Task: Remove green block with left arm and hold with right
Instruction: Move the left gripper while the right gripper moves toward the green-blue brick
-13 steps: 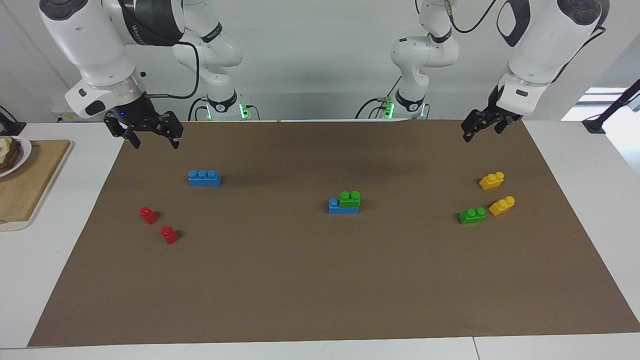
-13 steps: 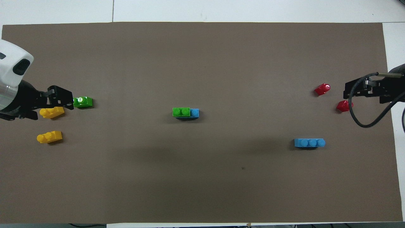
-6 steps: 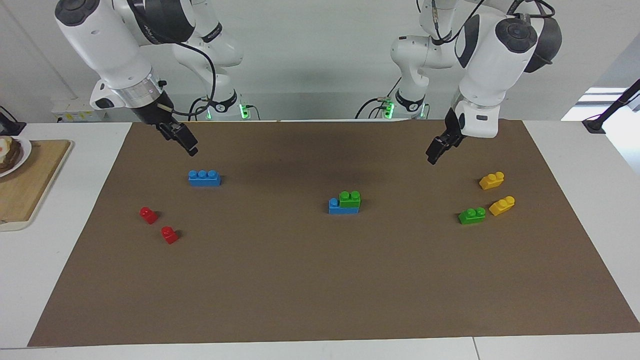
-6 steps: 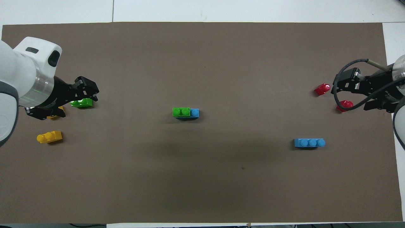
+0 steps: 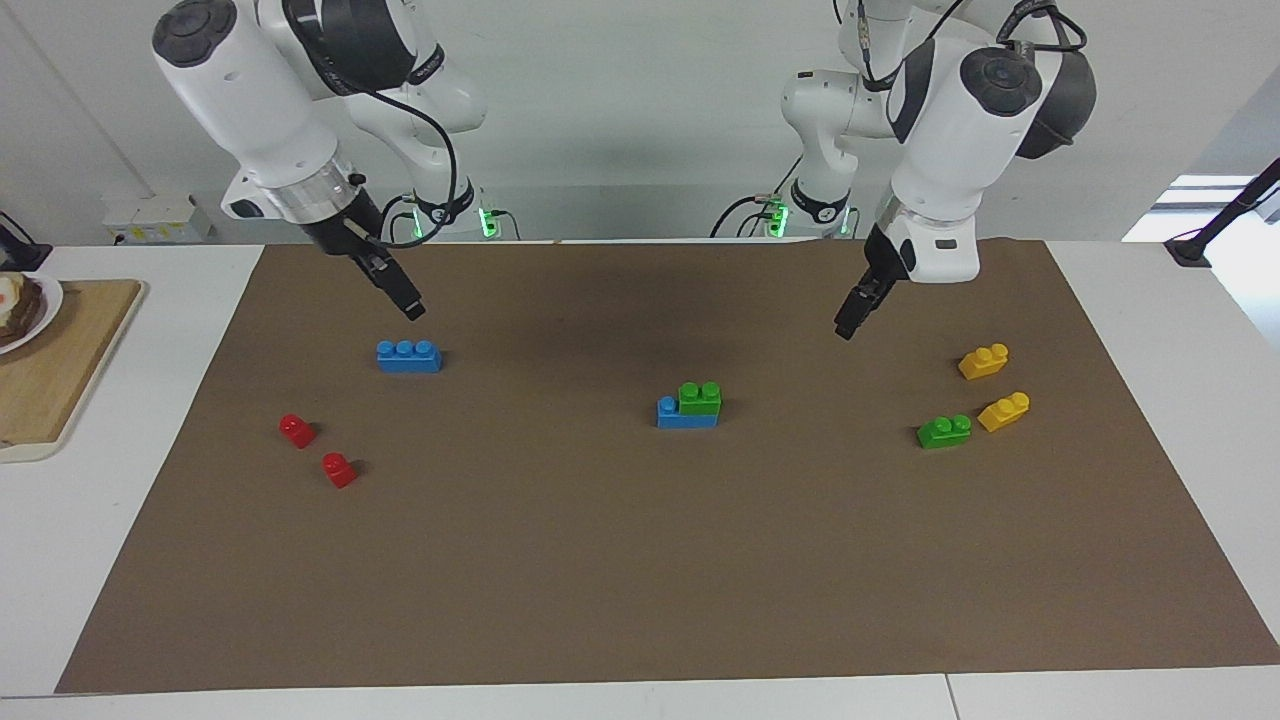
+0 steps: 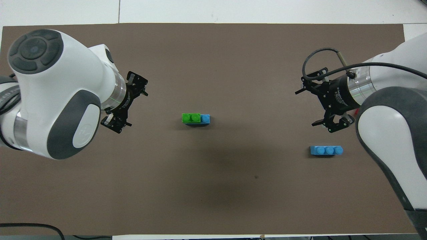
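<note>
Green block (image 5: 700,397): small bright green plastic brick, two round studs facing up. Sits upright and level on a blue brick (image 5: 675,416), covering the part toward the left arm's end and leaving one blue stud bare. Location: middle of the brown mat (image 5: 600,560). Untouched, both grippers well apart from it

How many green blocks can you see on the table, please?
2: one green block stacked on a blue brick mid-mat; another green block beside a yellow block, toward the left arm's end.
</note>
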Available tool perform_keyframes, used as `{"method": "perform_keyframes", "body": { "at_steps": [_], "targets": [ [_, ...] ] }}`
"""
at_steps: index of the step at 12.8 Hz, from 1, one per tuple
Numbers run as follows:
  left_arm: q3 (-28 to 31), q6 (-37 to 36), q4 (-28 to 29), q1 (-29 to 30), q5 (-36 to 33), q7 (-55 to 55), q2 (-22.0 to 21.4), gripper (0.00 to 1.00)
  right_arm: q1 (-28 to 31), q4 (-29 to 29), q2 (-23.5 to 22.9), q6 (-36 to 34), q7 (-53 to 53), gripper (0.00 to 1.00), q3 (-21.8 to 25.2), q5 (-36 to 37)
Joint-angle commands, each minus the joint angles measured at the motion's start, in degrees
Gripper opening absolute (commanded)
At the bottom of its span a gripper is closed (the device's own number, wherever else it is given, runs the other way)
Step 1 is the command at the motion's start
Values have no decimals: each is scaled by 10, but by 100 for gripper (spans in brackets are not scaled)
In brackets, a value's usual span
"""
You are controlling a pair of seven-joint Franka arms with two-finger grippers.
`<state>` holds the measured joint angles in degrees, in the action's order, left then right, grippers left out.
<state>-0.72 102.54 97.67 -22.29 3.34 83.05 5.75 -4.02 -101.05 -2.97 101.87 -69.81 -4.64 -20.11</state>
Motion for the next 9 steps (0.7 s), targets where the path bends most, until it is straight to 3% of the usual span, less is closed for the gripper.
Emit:
{"method": "perform_keyframes", "body": {
  "at_steps": [1,7,9],
  "targets": [
    [8,31,10,-11,9,77,12,100,-14,-5,-33,43,-70,97,0,-53],
    [8,91,38,-35,9,227,23,100,-79,-40,-78,164,-153,97,0,-100],
    [9,101,33,-46,10,283,45,100,-97,-41,-95,199,-177,97,0,-112]
  ]
}}
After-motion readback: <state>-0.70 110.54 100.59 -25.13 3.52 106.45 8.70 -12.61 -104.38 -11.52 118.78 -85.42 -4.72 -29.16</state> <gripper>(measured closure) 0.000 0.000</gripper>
